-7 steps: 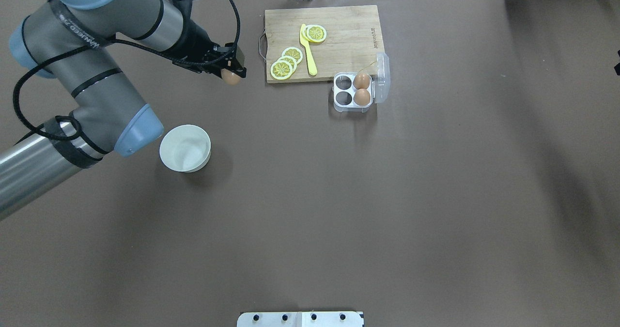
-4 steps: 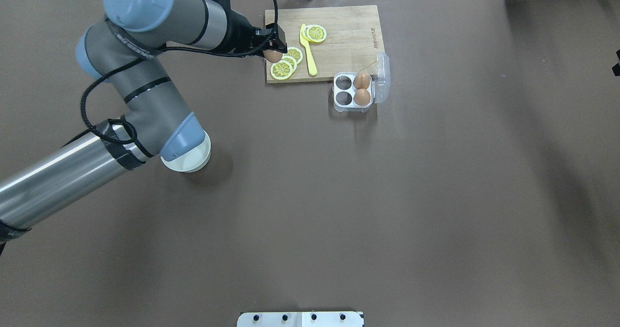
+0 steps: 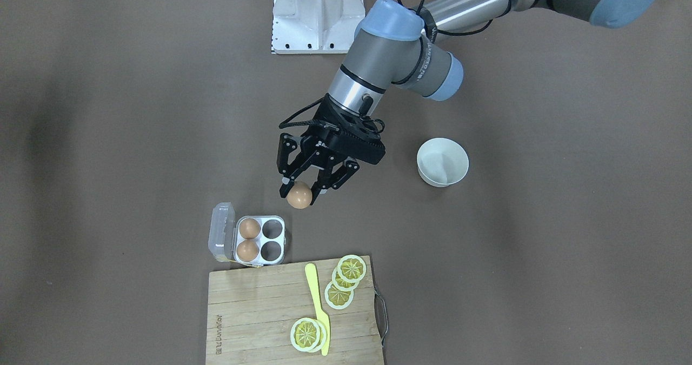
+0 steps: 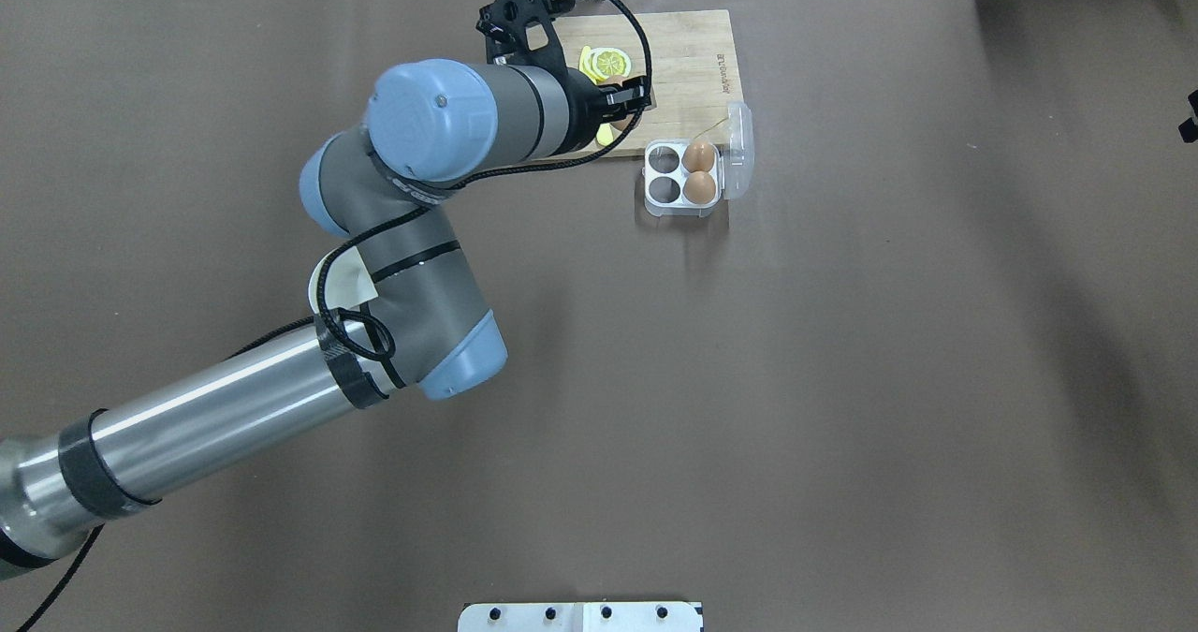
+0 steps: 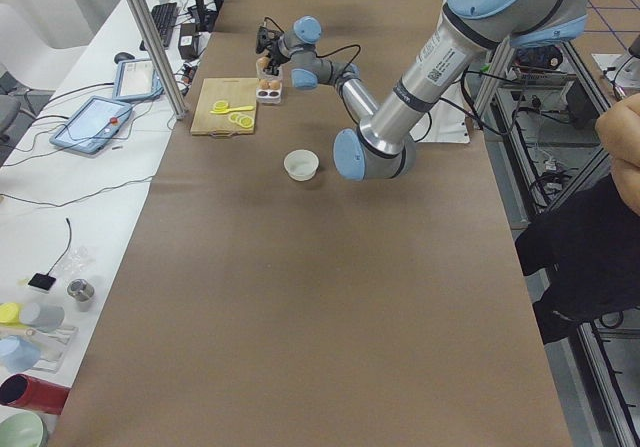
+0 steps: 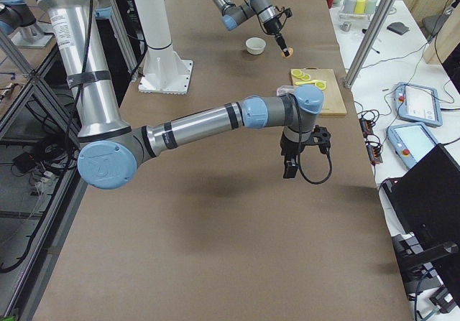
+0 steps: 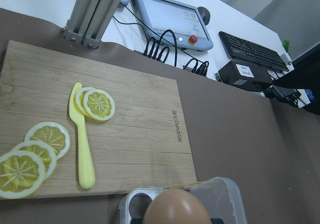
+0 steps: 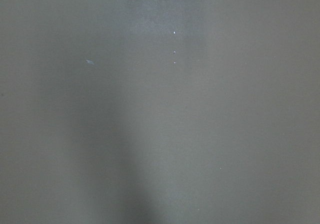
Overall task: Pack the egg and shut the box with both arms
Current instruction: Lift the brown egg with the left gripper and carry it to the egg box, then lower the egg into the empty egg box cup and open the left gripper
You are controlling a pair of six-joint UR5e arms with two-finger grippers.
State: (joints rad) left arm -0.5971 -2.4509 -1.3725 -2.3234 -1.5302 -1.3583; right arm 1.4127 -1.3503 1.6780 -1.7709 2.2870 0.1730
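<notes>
Travel accounts for the change: within the last second the left gripper, clamped on the egg, has swung from the open table left of the cutting board in the overhead view, across the lemon slices, to hang near the box, on the side of its two empty cells. Two other eggs fill the cells next to the open lid, so lowering into a free cell looks to be next, with opening the gripper after that. The right gripper hangs over bare table well apart, and I cannot tell whether its fingers are apart or together.
</notes>
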